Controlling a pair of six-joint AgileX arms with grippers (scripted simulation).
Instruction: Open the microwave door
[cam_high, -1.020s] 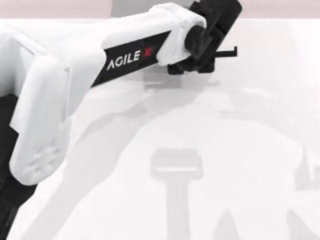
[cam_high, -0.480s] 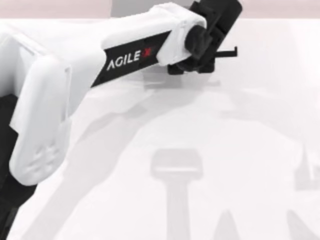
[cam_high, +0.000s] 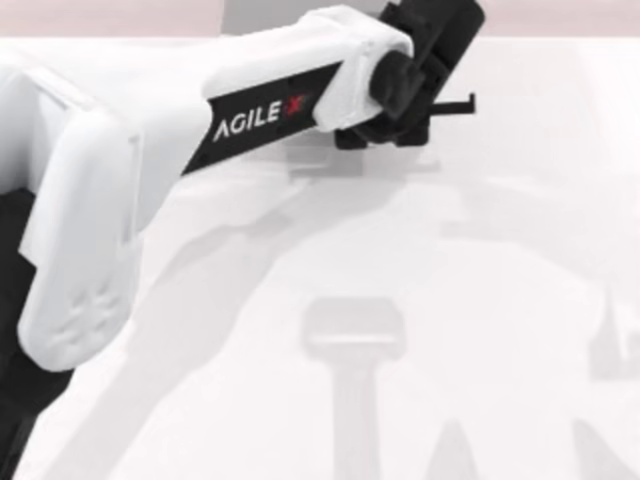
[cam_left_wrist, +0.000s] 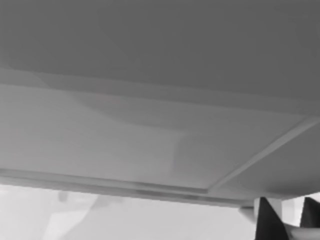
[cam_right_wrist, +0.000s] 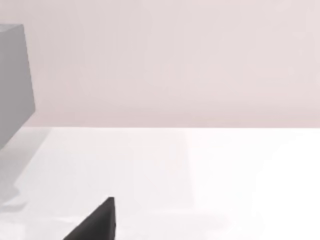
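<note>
While reaching to the table's far edge, left arm is showing one "AGILEX" label.
One microwave is filling left wrist view; left gripper jaw state unclear; right arm is sitting out of top view.

White table — pale pink wall behind (shadows across it)

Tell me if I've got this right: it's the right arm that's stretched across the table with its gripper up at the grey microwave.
Not quite. It is the left arm, not the right. The top view shows the left gripper stretched across the table, up at the grey microwave. The right arm does not appear in that view.
</note>
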